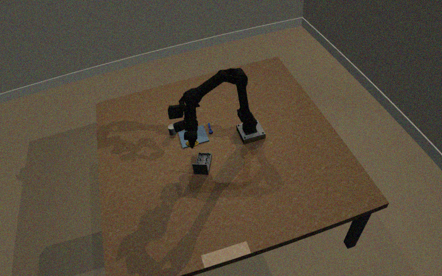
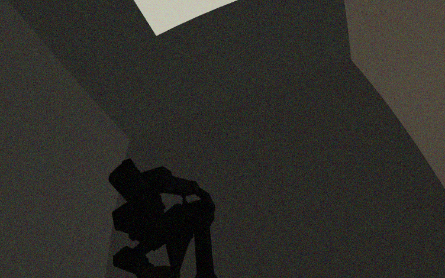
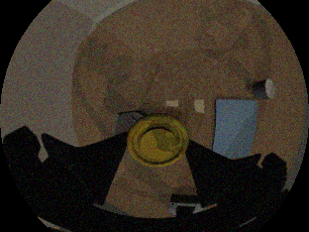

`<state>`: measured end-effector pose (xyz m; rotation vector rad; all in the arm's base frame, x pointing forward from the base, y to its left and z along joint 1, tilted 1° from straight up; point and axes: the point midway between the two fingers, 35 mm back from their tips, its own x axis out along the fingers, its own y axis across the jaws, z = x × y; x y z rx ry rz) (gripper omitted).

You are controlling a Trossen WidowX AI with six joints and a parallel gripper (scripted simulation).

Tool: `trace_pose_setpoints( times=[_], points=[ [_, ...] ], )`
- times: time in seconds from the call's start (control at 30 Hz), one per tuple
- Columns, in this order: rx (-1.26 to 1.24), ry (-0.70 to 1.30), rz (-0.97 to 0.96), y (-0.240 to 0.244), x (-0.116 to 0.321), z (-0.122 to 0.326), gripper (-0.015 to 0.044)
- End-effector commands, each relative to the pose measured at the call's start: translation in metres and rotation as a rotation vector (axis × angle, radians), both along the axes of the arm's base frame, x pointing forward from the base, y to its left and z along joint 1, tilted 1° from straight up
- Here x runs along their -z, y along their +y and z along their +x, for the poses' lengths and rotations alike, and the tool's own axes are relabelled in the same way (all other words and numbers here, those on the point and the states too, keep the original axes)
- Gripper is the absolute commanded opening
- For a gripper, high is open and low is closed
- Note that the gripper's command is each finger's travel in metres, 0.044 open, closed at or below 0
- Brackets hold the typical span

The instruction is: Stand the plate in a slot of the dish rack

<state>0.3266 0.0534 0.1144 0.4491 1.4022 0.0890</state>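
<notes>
Black arm (image 1: 216, 82) bent over the brown table (image 1: 301, 164), reaching down from its grey base (image 1: 250, 133). Gripper (image 1: 191, 143) pointing down, closed on the yellow plate (image 3: 156, 140). Plate up in the air, held by its edge between the two dark fingers, seen from the wrist as a round yellow disc. From the top, just a small bit of yellow (image 1: 193, 142) showing at the gripper tip, over the near edge of the blue mat (image 1: 198, 133). Grey dish rack (image 1: 201, 162) on the table, near the gripper but apart from it. White cup (image 1: 171, 129) just beside the mat. Small blue thing (image 1: 209, 129) on the mat's other side. Outside view too dark: only a black arm shape (image 2: 162, 220).
</notes>
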Motion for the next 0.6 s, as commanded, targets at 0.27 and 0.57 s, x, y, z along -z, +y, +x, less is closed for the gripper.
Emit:
trace_pose_setpoints(
  times=[0.27,0.57],
  points=[
    [-0.158,-0.219,0.182,0.003,0.033,0.025,0.0],
    [-0.281,-0.423,0.286,0.002,0.049,0.033,0.0]
  ],
)
